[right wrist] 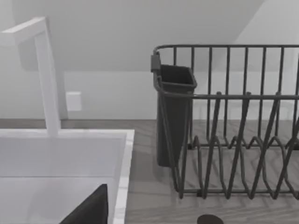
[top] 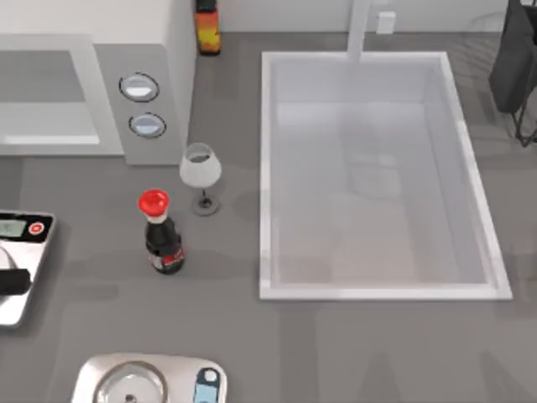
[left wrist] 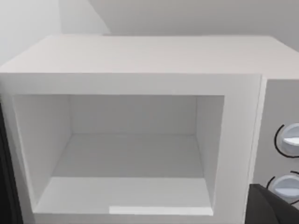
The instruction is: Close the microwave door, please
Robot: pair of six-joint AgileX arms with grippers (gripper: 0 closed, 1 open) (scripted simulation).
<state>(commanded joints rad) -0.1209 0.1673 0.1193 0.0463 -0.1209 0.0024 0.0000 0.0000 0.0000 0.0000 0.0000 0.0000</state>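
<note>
At the table's far left stands the microwave, its cavity gaping open before my left wrist camera — the door is off to the side, out of frame. I cannot tell either gripper's state. Risk, I judge: sweeping blind, I clip the wine glass or sauce bottle nearby.

The microwave runs off the top view's left edge, so the microwave door cannot be made out there, and in the left wrist view a dark strip at the picture's border beside the open cavity is too cropped to identify. A kitchen scale on the left and a second scale near the bottom are both cut by the frame. The dish rack is clipped at the right wrist view's edge, and the top view catches just its corner.
</note>
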